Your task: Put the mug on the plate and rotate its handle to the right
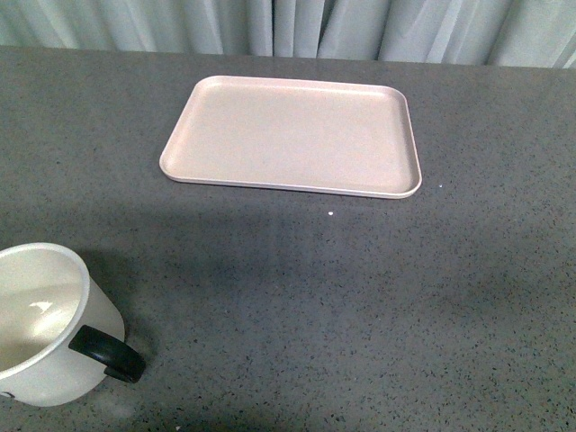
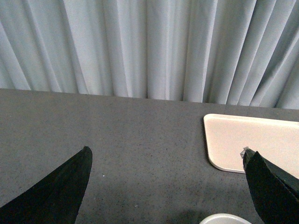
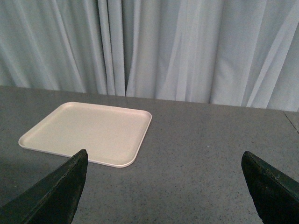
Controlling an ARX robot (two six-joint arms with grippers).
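1. The left gripper's dark tapered fingers were spread wide and held nothing. Only grey counter, a corner of the tray and a sliver of white rim showed between them.
2. The right gripper's fingers were likewise spread wide and empty, and looked out over bare counter toward the tray.
3. Neither arm showed in the front view. Both seemed pulled back at the near side, so I judged that no grasp had begun.
4. The white round mug stood upright at the near left of the scene, partly cut off by the frame edge. Its open mouth faced up.
5. The mug's glossy black loop handle stuck out toward the near right.
6. The flat pale pink rectangular plate lay at the far centre, well apart from the mug, with nothing on it.
7. The mug's rim sat just below the left gripper's open span, which made that arm the likelier one to pick it up.
8. The grey speckled tabletop lay under everything, and pale pleated curtains closed off the far side.
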